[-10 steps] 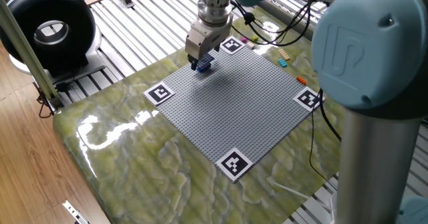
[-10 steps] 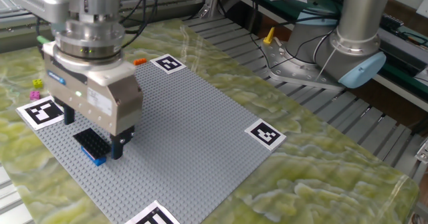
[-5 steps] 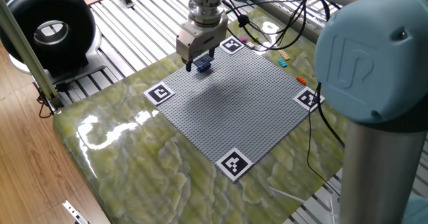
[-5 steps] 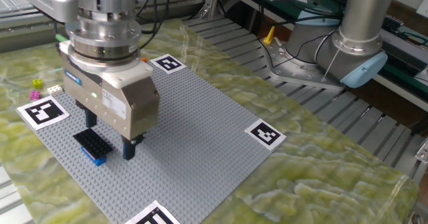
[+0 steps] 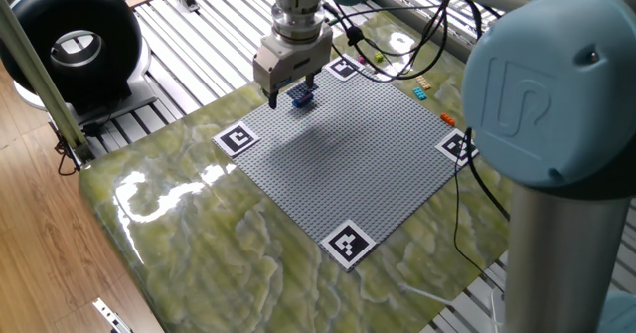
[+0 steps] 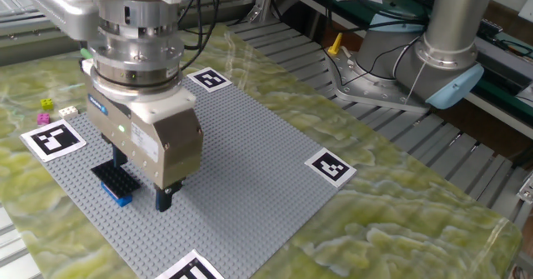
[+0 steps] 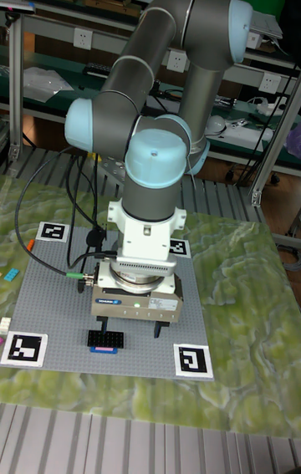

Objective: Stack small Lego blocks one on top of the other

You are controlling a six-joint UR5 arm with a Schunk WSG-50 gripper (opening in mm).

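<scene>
From where I stand the gripper (image 6: 138, 181) hangs just above the grey baseplate (image 6: 250, 162), its two dark fingers (image 6: 163, 199) spread apart with nothing between them, so the claw is released. The stack (image 6: 115, 181) of two small Lego blocks sits on the baseplate right beside it: a dark brick pressed on top of a blue one, whose edge peeks out underneath. In the other fixed view the stack is at about nine o'clock from the nearer finger, close to it but not touching as far as I can tell. In the tall view the same stack (image 7: 107, 341) lies at about seven o'clock from the gripper (image 7: 129, 322), near the baseplate's front edge and between two marker tags (image 7: 193, 359). In one fixed view the stack (image 5: 302, 96) is at about six o'clock from the gripper (image 5: 285, 91). A few loose bricks lie off the baseplate: a pink one (image 6: 45, 104) and a pale one (image 6: 67, 111) beside a tag, and a cyan one (image 5: 419, 92) and an orange one (image 5: 447, 120) along the far edge.
</scene>
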